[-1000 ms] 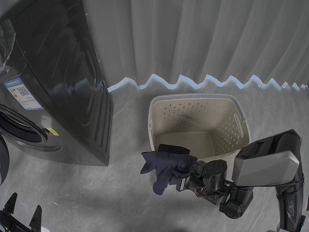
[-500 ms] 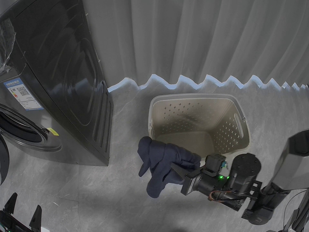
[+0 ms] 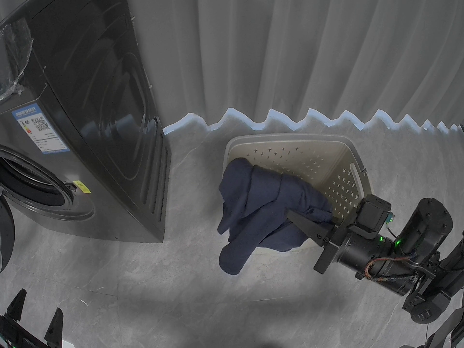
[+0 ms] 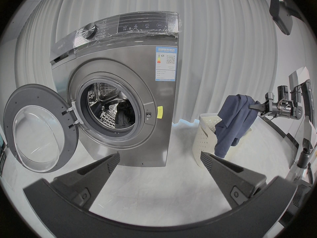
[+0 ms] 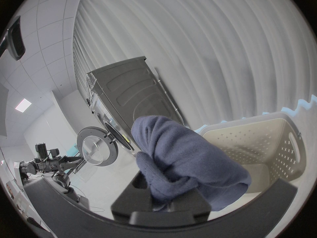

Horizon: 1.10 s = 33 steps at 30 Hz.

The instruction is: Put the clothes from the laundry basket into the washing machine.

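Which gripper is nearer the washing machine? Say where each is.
Left. The left gripper waits open before the washing machine; the right gripper holds clothes by the laundry basket.

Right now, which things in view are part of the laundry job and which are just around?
Job:
navy garment, hanging from the right gripper, jaws shut on it
laundry basket
washing machine, door open, dark clothing in the drum
left gripper, jaws open

Just there:
curtain
floor

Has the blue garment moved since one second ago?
Yes. In the right hand, the blue garment rose: from the near rim of the basket to across its left half.
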Motion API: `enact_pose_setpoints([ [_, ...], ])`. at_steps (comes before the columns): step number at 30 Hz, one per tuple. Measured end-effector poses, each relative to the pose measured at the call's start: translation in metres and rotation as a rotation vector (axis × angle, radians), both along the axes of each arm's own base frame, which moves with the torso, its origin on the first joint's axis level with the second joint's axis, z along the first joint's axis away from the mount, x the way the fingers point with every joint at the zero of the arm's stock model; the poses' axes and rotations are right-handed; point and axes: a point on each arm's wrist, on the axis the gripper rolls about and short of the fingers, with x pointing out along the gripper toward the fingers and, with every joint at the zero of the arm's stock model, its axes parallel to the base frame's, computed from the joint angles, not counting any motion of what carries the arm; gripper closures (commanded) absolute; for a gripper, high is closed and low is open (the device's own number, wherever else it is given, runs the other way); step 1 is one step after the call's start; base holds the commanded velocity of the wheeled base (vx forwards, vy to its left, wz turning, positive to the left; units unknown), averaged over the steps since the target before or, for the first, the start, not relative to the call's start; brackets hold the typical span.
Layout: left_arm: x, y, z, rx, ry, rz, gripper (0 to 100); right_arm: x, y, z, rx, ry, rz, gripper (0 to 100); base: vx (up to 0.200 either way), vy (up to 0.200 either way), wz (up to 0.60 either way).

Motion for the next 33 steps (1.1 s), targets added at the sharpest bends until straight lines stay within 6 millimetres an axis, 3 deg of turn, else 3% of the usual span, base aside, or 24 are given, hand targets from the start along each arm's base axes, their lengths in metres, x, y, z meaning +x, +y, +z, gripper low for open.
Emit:
enact_pose_setpoints([
  [6,0.000,0.000,0.000,0.001,0.000,-0.002,0,0.004,-0.004,0.005,0.014,-0.016,-0.026,100,-0.200,0.000,0.00],
  [12,0.000,0.000,0.000,0.000,-0.001,-0.004,0,0.005,-0.005,0.010,0.029,-0.031,-0.036,100,0.000,0.000,0.00],
  [33,0.000,0.000,0.000,0.000,0.001,-0.009,0,0.007,-0.001,0.015,0.055,-0.046,-0.079,100,0.000,0.200,0.00],
])
